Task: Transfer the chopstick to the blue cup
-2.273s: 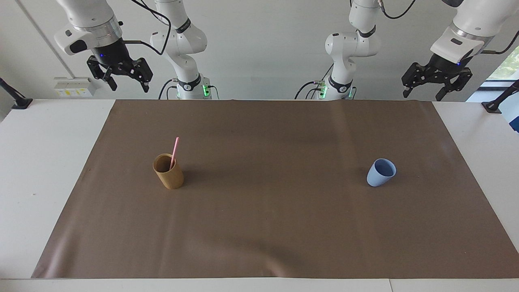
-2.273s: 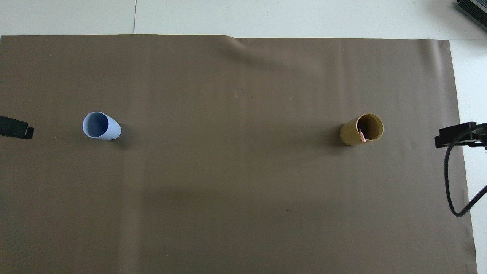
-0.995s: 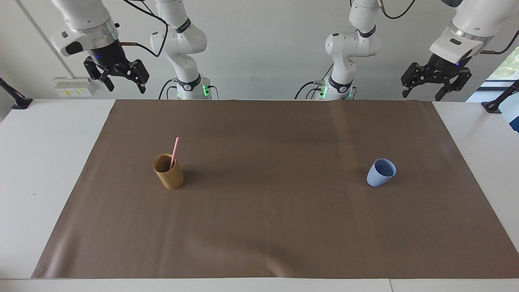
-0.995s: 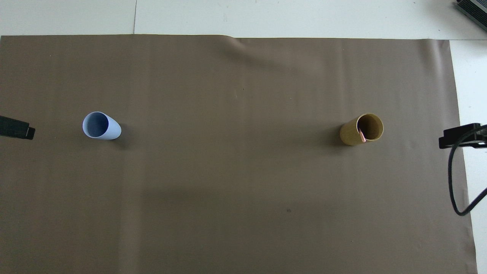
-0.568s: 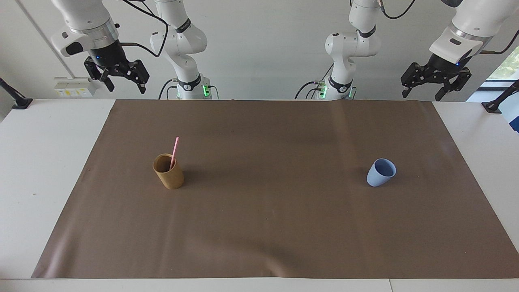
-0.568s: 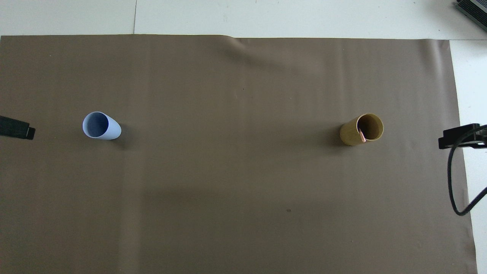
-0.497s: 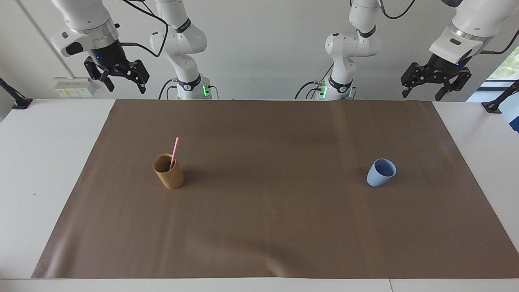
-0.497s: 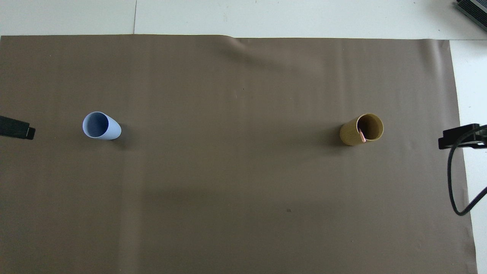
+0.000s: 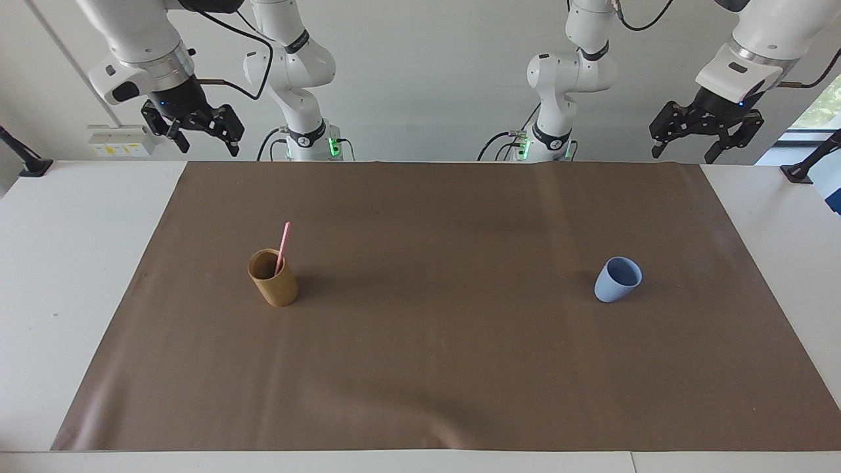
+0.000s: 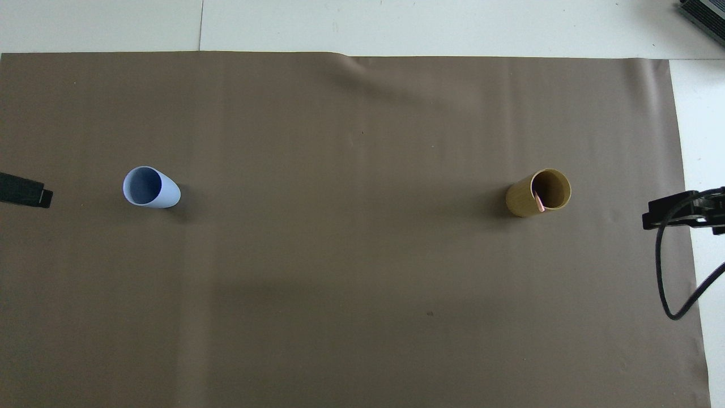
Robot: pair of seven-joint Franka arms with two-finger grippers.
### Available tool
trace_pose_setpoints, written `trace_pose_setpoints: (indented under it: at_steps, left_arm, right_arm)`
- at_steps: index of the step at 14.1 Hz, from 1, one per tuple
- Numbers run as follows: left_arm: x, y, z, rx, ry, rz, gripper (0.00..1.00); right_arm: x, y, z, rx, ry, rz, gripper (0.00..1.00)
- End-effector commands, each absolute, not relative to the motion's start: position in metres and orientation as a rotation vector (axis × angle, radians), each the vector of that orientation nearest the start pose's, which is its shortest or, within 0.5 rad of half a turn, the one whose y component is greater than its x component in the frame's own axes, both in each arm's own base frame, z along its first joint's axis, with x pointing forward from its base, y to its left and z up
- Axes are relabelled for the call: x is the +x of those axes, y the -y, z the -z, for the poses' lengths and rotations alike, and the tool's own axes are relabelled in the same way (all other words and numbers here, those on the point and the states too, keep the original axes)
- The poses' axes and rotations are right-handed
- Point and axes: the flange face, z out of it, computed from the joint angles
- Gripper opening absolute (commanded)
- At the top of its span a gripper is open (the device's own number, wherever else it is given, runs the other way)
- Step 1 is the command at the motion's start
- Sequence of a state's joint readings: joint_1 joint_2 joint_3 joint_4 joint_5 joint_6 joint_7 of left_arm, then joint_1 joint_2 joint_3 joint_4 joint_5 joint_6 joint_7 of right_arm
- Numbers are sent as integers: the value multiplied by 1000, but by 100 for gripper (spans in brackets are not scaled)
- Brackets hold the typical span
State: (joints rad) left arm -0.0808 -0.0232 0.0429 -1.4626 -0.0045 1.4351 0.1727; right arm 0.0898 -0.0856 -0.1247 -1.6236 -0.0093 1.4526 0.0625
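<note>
A thin pink chopstick [image 9: 283, 246] [image 10: 538, 202] stands tilted in a tan cup [image 9: 273, 278] [image 10: 538, 192] toward the right arm's end of the mat. The light-blue cup [image 9: 617, 280] [image 10: 150, 187] stands upright toward the left arm's end, with nothing in it. My right gripper [image 9: 205, 138] hangs open high over the mat's edge at its own end, well above the tan cup. My left gripper [image 9: 683, 150] waits open high over the mat's edge at its end. Only a sliver of each gripper shows in the overhead view.
A brown mat [image 9: 433, 368] [image 10: 351, 272] covers most of the white table [image 9: 72, 263]. A black cable [image 10: 665, 266] hangs from the right arm over the mat's edge. Black clamps [image 9: 26, 164] sit at the table's two ends.
My right gripper has shifted slightly lower and inward toward the mat over the last second. The left arm, both cups and the chopstick have stayed put.
</note>
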Motion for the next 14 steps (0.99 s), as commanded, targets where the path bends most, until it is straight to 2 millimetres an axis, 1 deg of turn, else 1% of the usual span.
trace_pose_setpoints:
  at_steps: [1, 3, 5, 7, 9, 11, 14]
  left_arm:
    - [524, 21, -676, -3122, -318, -5, 100]
    - [528, 21, -676, -3120, -318, 35, 100]
    - [534, 22, -660, -3120, -326, 50, 100]
    - [541, 21, -632, -3119, -334, 38, 100]
    - [553, 23, -604, -3117, -322, 88, 100]
    - [559, 22, -580, -3116, -318, 108, 100]
    - [565, 10, -539, -3114, -299, 131, 100]
  right_arm:
    - [522, 19, -609, -3078, -240, -106, 100]
    - [538, 13, -585, -3023, -306, -91, 100]
    - [559, 7, -558, -2973, -416, -102, 100]
    - [574, 5, -539, -2934, -463, -98, 100]
    - [583, 3, -523, -2894, -521, -118, 100]
    - [589, 2, -512, -2817, -625, -147, 100]
    - [594, 8, -491, -2725, -736, -220, 100]
